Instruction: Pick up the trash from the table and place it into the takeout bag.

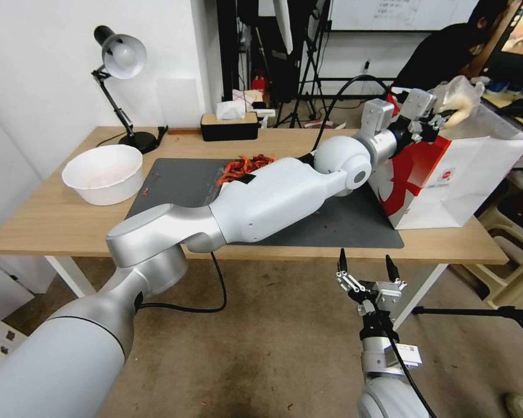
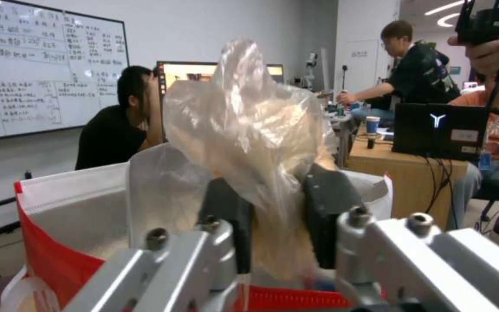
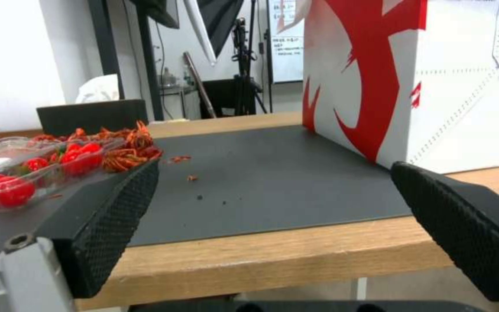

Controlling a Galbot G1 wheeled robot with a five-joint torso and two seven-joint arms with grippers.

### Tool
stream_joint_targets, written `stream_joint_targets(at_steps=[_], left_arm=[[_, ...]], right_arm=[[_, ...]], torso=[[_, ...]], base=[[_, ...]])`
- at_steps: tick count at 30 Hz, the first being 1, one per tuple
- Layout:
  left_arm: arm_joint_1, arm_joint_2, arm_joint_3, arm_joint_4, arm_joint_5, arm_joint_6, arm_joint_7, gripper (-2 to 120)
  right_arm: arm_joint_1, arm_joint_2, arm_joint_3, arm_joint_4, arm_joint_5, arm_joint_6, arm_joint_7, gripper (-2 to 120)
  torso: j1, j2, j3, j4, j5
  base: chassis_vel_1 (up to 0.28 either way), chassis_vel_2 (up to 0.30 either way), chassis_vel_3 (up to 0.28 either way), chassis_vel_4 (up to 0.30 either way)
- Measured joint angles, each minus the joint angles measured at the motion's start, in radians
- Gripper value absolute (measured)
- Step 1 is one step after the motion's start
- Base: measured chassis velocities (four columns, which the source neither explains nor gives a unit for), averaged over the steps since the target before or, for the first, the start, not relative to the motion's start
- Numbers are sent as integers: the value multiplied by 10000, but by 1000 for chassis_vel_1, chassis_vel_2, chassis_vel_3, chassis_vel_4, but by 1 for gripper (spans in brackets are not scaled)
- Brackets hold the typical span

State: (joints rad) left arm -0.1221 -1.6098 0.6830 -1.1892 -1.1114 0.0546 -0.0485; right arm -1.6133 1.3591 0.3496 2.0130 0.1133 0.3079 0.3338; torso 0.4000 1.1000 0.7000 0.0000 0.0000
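Note:
My left gripper is shut on the small clear bag with a beige lump, held just above the open top of the red and white takeout bag at the table's right end. In the left wrist view the bag is pinched between the black pads, with the takeout bag's white rim below. My right gripper hangs open, low in front of the table's front edge, with nothing in it.
A clear tray of red shells and red fruit lies on the dark grey mat. A white bowl, a desk lamp and a black tissue box stand left and behind.

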Motion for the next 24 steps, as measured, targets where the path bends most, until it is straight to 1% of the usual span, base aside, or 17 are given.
stream_joint_targets(at_steps=[2, 3, 6, 9, 10, 11, 12, 14, 15, 16, 17, 18, 19, 20, 21, 22, 24], left_arm=[[6, 5, 0, 15, 44, 0, -1, 30], [6, 5, 0, 15, 44, 0, -1, 30], [6, 7, -3, 16, 57, 0, -25, 47], [6, 8, -6, 16, 60, 1, -34, 51], [6, 9, -11, 16, 63, 1, -40, 59], [6, 9, -11, 16, 63, 1, -40, 59], [6, 10, -17, 16, 63, 3, -47, 62], [5, 12, -28, 15, 63, 8, -67, 75], [5, 12, -28, 15, 63, 8, -67, 75], [2, 13, -32, 15, 63, 11, -74, 82], [-4, 13, -35, 15, 64, 14, -81, 85], [-4, 13, -35, 15, 64, 14, -81, 85], [-17, 14, -38, 15, 63, 17, -88, 92], [-22, 13, -40, 15, 63, 17, -92, 95], [-22, 13, -40, 15, 63, 17, -92, 95], [-27, 14, -40, 16, 62, 19, -100, 99], [-28, 14, -40, 15, 62, 19, -104, 99]], right_arm=[[3, -5, -5, -7, 0, -2, -3, 100], [3, -5, -5, -7, 0, -2, -3, 100], [11, -12, -8, -9, 0, -4, -5, 100], [15, -15, -11, -9, 0, -5, -5, 100], [20, -17, -14, -9, 0, -5, -6, 100], [20, -17, -14, -9, 0, -5, -6, 100], [25, -19, -16, -9, 0, -6, -6, 100], [37, -23, -25, -9, 0, -8, -9, 100], [37, -23, -25, -9, 0, -8, -9, 100], [42, -24, -27, -9, 0, -9, -10, 100], [42, -25, -29, -9, 0, -9, -11, 100], [42, -25, -29, -9, 0, -9, -11, 100], [42, -27, -33, -9, 0, -9, -11, 100], [42, -27, -35, -9, 0, -10, -11, 100], [42, -27, -35, -9, 0, -10, -11, 100], [39, -34, -37, -9, 0, -10, -12, 100], [38, -38, -37, -9, 0, -10, -12, 100]], torso=[[0, 0, 0, 0, 0], [0, 0, 0, 0, 0], [0, 0, 0, -1, 1], [0, 0, 0, -1, 0], [0, 0, 0, 0, 0], [0, 0, 0, 0, 0], [0, 0, 0, -1, 0], [0, 0, 0, 0, 0], [0, 0, 0, 0, 0], [0, 0, 0, 0, 0], [0, 0, 0, 0, 0], [0, 0, 0, 0, 0], [0, 0, 0, -1, 0], [0, 0, 0, 0, 0], [0, 0, 0, 0, 0], [0, 0, 0, -1, 0], [0, 0, 0, 0, 0]], base=[[0, 0, 0, 0], [0, 0, 0, 0], [0, 0, 0, 0], [0, 0, 0, 0], [0, 0, 0, 0], [0, 0, 0, 0], [0, 0, 0, 0], [0, 0, 0, 0], [0, 0, 0, 0], [0, 0, 0, 0], [0, 0, 0, 0], [0, 0, 0, 0], [0, 0, 0, 0], [0, 0, 0, 0], [0, 0, 0, 0], [0, 0, 0, 0], [0, 0, 0, 0]])
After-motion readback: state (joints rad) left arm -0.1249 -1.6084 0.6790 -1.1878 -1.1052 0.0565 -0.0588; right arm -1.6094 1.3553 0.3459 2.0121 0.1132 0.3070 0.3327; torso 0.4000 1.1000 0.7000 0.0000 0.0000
